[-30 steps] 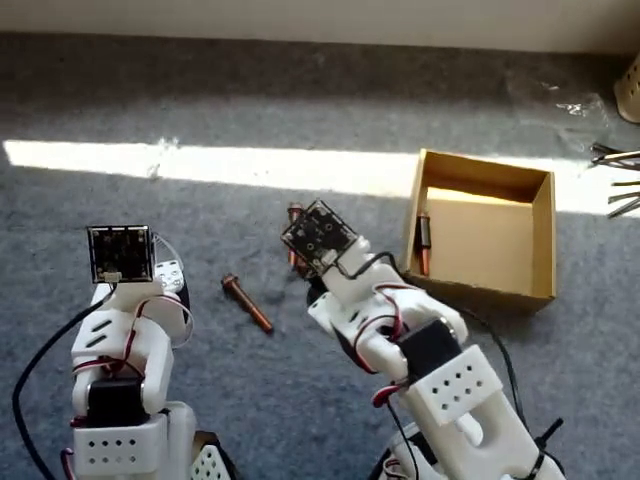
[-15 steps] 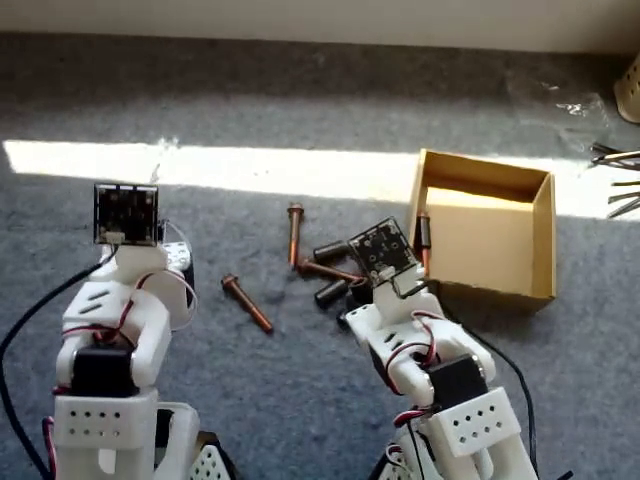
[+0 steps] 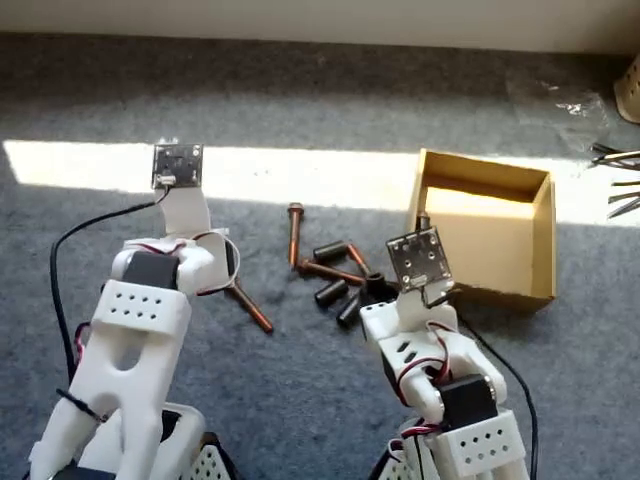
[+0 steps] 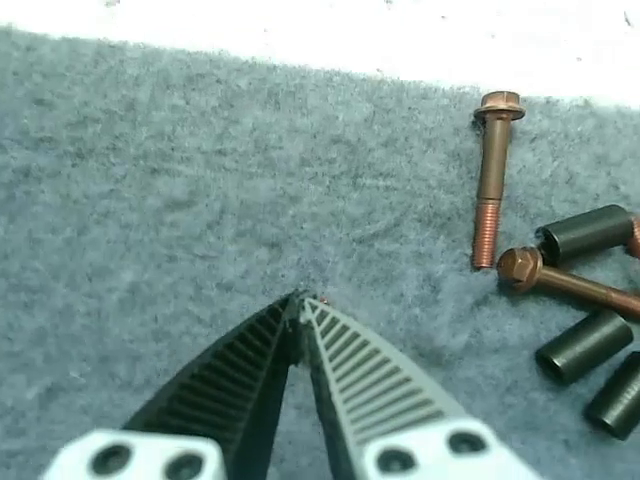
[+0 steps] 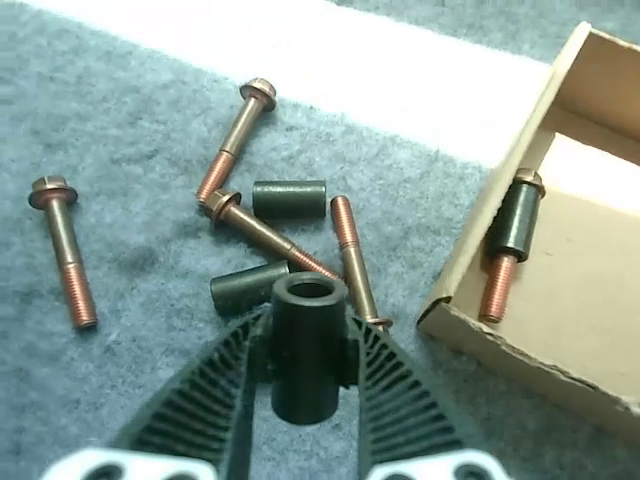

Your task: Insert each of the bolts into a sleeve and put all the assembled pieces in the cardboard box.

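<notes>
I am squeezing a black sleeve [image 5: 305, 375] in my right gripper [image 5: 308, 322] near the cardboard box [image 5: 470, 325] edge, my left gripper [image 4: 300, 302] pinching shut over a bolt on the carpet [image 4: 150, 200].

Left end effector [image 4: 302, 302]: ribbed fingers [image 4: 365, 375] meet at the tips with nothing between them, pointed down at the gray carpeted counter [image 4: 150, 180]. Can't tell if the tips touch it. A sunlit strip [image 4: 300, 30] runs along the far edge.

Other loose parts are off to one side, apart from the tips:
- copper bolt [image 4: 489, 180] lies flat, hex head toward the strip
- second bolt [image 4: 545, 278] has its head just beside the first one's threaded end, shaft running out of frame
- black sleeve [image 4: 588, 232] lies just beside that head
- two more sleeves [image 4: 585, 345] lie below the shaft, side by side
</notes>
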Motion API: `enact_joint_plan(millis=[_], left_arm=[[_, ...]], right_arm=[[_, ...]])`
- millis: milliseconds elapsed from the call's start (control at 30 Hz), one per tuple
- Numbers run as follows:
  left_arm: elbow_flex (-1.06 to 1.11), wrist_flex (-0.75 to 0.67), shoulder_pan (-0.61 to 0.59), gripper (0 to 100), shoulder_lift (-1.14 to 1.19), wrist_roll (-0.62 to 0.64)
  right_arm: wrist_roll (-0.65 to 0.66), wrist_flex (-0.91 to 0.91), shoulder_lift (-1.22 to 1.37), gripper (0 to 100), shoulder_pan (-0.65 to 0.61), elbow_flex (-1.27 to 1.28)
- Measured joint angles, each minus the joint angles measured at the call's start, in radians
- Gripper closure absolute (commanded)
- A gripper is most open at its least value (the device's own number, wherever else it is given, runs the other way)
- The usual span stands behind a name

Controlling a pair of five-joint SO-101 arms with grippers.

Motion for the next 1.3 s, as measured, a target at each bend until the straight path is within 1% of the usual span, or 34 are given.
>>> enact_joint_plan(millis=[67, 167, 233, 367, 433, 700, 900, 1033, 1167, 1300], left_arm=[[0.000, 0.000, 0.018, 97, 0.025, 0.057], [0.000, 0.000, 0.018, 88, 0.055, 0.097], [0.000, 0.025, 0.021, 85, 0.081, 0.117], [0.000, 0.097, 0.020, 85, 0.132, 0.239], [-0.002, 0.120, 0.025, 85, 0.137, 0.279], [-0.003, 0.129, 0.029, 86, 0.141, 0.305], [0.074, 0.005, 0.031, 86, 0.141, 0.305], [0.075, -0.018, 0.029, 86, 0.141, 0.305], [0.100, -0.041, 0.078, 86, 0.141, 0.311], [0.147, -0.121, 0.106, 86, 0.141, 0.342]], right_arm=[[-0.003, -0.006, -0.018, 99.5, 0.006, 0.018], [-0.003, -0.038, -0.032, 99.5, 0.025, 0.049], [-0.003, -0.046, -0.035, 99.5, 0.026, 0.052], [-0.003, -0.055, -0.038, 99.5, 0.028, 0.054], [-0.003, -0.055, -0.038, 99.5, 0.028, 0.054], [-0.003, -0.055, -0.038, 99.5, 0.028, 0.054], [-0.003, -0.055, -0.038, 99.5, 0.028, 0.054], [-0.003, -0.055, -0.038, 99.5, 0.028, 0.054], [-0.003, -0.055, -0.038, 99.5, 0.028, 0.054], [-0.003, -0.055, -0.038, 99.5, 0.028, 0.054]])
